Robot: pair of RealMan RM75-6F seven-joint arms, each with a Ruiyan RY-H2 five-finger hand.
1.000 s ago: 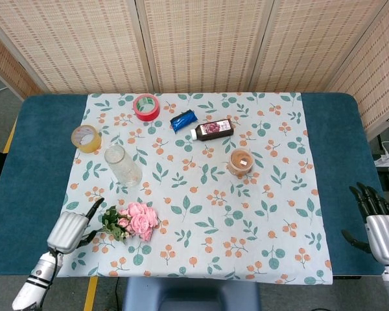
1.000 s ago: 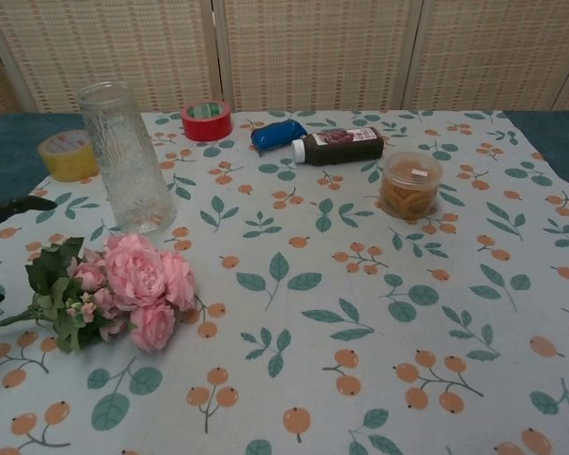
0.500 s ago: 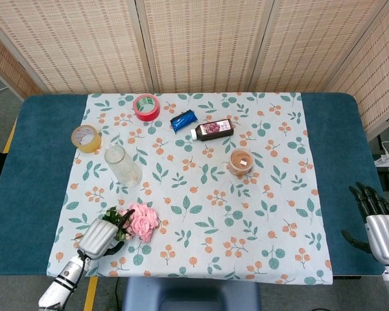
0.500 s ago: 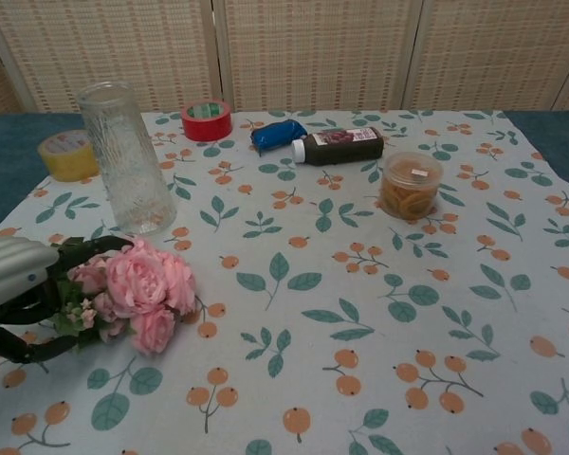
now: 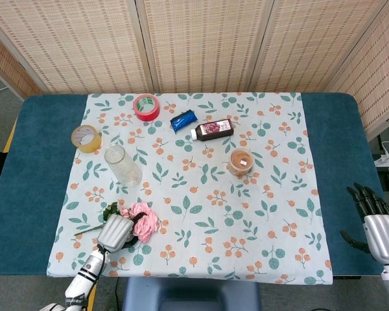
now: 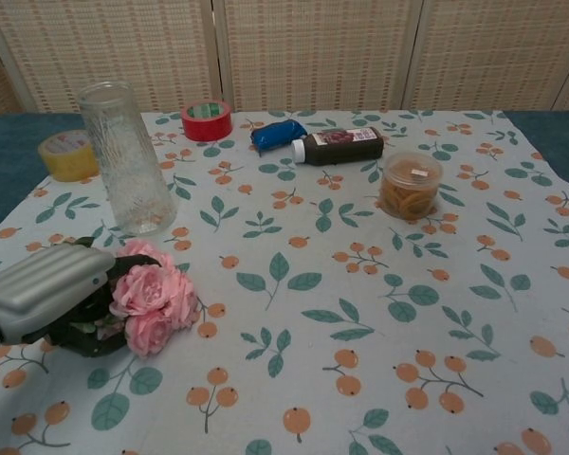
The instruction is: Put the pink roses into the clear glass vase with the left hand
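The pink roses (image 5: 143, 219) (image 6: 156, 300) lie on the floral cloth near the table's front left, blooms pointing right. My left hand (image 5: 115, 232) (image 6: 49, 293) covers their leafy stems, and its dark fingers curl around the greenery, gripping the bunch on the cloth. The clear glass vase (image 5: 123, 166) (image 6: 123, 156) stands upright and empty just behind the roses. At the table's right edge my right hand (image 5: 378, 225) hovers with fingers spread, holding nothing; the chest view does not show it.
A yellow tape roll (image 5: 86, 137) (image 6: 68, 154) and a red tape roll (image 5: 146, 105) (image 6: 207, 120) sit behind the vase. A blue packet (image 5: 183, 120), a dark bottle (image 5: 212, 129) lying on its side, and a clear tub (image 5: 241, 161) occupy the middle back.
My left hand has moved right from beside the stems onto the bunch and closed its fingers around the stems. The roses shifted slightly. The right hand has stayed still.
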